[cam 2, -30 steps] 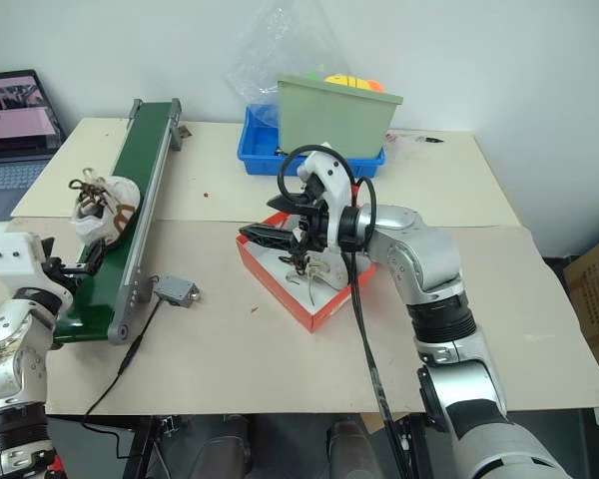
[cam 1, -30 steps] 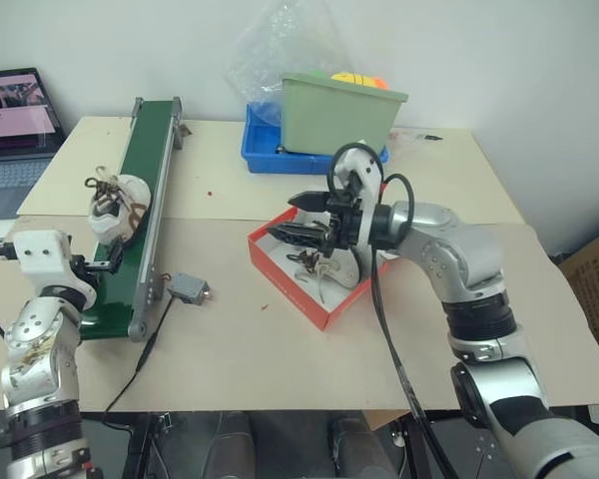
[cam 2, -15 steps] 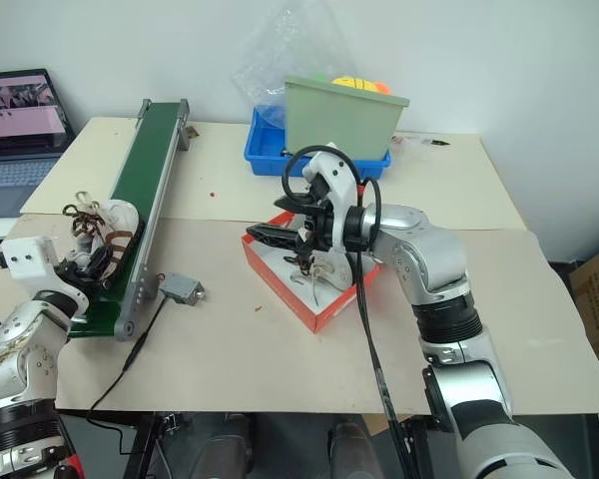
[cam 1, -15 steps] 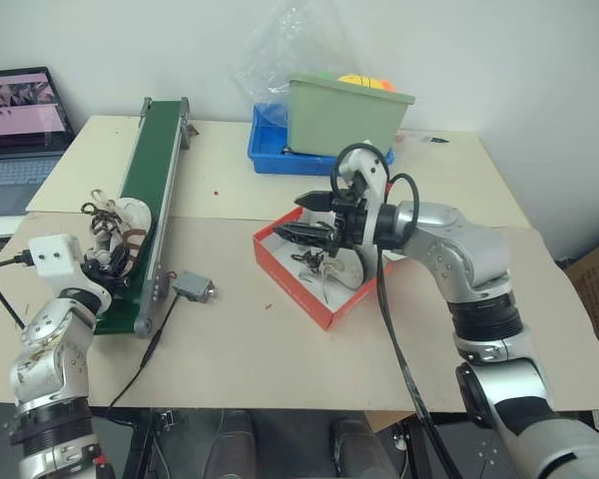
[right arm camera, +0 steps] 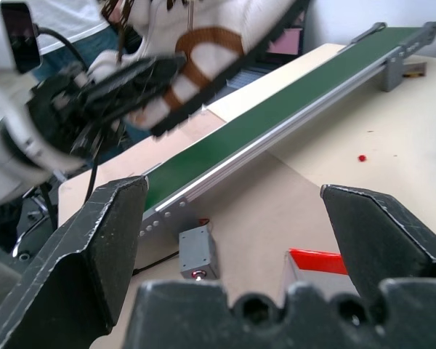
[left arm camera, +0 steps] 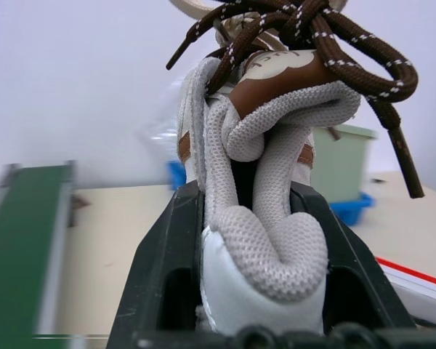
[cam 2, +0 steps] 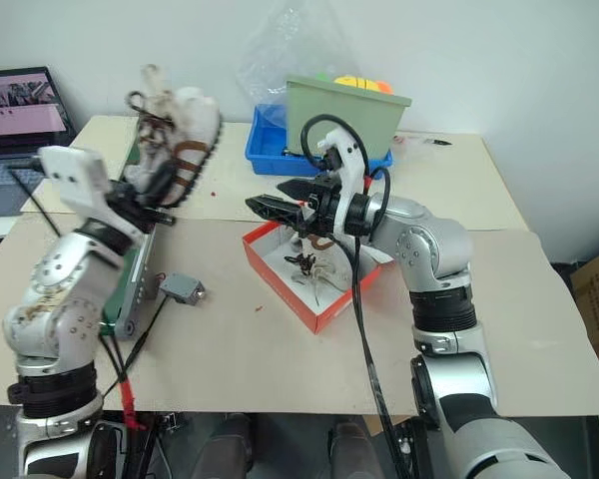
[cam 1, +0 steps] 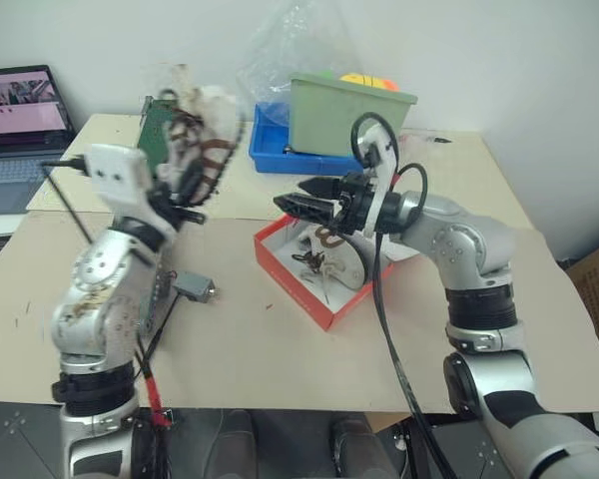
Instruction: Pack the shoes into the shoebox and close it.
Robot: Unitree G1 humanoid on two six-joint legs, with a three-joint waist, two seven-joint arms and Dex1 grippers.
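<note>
One white shoe [cam 1: 208,122] with dark brown laces hangs in the air above the table's left side, with my left gripper [cam 1: 183,187] shut on it. In the left wrist view the shoe [left arm camera: 261,240] is squeezed between both black fingers. The red shoebox [cam 1: 292,281] lies open at the table's middle, and the other shoe [cam 1: 319,261] rests inside it. My right gripper [cam 1: 298,198] hovers just over the box's far-left corner, open and holding nothing; its fingers [right arm camera: 94,240] stand wide apart.
A green conveyor belt [right arm camera: 276,109] runs along the table's left side, with a small grey box [cam 1: 193,288] on a cable beside it. A blue tray [cam 1: 268,152], a green bin [cam 1: 344,115] and a plastic bag stand at the back. A laptop [cam 1: 15,100] sits far left.
My left gripper shut on the shoe lying on the conveyor, then lifted it up and toward the right. The right gripper stayed open over the box, almost still.
</note>
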